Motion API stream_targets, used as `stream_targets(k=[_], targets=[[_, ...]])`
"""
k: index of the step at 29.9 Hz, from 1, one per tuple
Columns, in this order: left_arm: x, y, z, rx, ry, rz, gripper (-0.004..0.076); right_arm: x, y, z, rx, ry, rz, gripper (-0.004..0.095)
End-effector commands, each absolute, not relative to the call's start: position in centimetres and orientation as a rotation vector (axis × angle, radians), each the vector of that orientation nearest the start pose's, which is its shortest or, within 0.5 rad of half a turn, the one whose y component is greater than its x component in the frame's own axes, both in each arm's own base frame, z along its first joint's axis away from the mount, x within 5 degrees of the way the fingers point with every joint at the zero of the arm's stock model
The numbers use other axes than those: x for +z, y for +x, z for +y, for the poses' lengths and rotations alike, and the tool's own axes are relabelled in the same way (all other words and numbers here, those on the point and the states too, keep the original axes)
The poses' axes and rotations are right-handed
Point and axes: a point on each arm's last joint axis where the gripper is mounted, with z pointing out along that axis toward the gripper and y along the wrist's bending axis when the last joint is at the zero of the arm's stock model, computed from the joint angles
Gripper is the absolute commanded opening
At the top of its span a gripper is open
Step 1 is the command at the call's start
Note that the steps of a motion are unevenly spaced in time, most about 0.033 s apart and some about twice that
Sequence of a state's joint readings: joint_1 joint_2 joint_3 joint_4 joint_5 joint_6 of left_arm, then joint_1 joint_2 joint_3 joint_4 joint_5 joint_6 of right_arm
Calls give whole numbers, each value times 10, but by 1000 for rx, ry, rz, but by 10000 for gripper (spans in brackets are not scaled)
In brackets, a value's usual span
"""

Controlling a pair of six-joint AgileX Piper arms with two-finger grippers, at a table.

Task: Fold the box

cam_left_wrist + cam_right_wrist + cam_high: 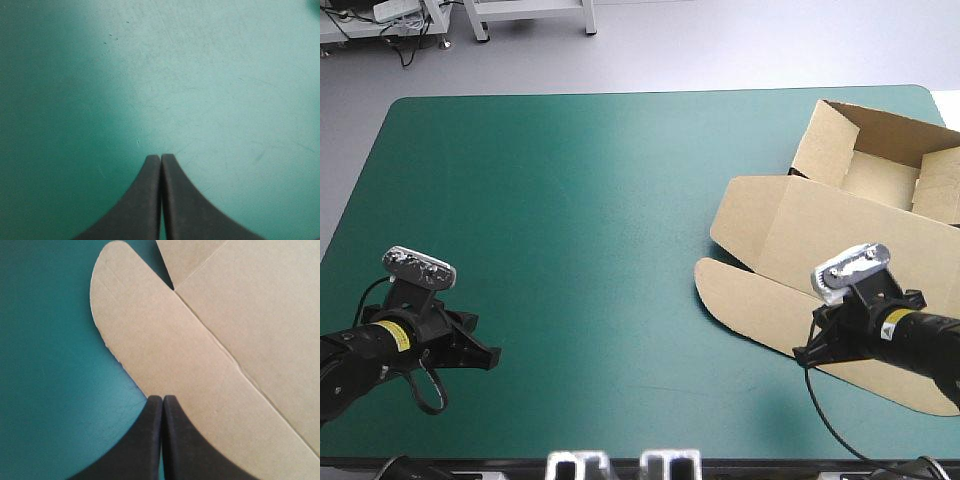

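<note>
The brown box (840,215) lies at the table's right side as an open tray with raised walls at the far right and its lid spread flat toward the front. A rounded lid flap (750,295) points toward the table's middle. My right gripper (804,354) is shut and hovers at the front edge of that flap (150,340), nothing held between its fingers. My left gripper (492,357) is shut near the front left, far from the box, over bare teal-green cover (200,90).
The teal-green table (570,200) stretches open across its left and middle. The box's tray reaches close to the table's right edge.
</note>
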State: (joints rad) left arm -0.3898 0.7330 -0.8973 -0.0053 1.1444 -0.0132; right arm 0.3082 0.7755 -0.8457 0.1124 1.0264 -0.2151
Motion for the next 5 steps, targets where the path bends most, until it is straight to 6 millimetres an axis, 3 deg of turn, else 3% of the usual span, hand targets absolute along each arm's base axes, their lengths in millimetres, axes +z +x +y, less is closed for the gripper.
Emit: stream_targets(k=[1,5], targets=[[363,104,-44,-214,444,2348,-10,349,110,44,185,-568,2252,-20],[347,101,-43,-203,453,2380,-10,354,103,40,181,-548,2220,-19]])
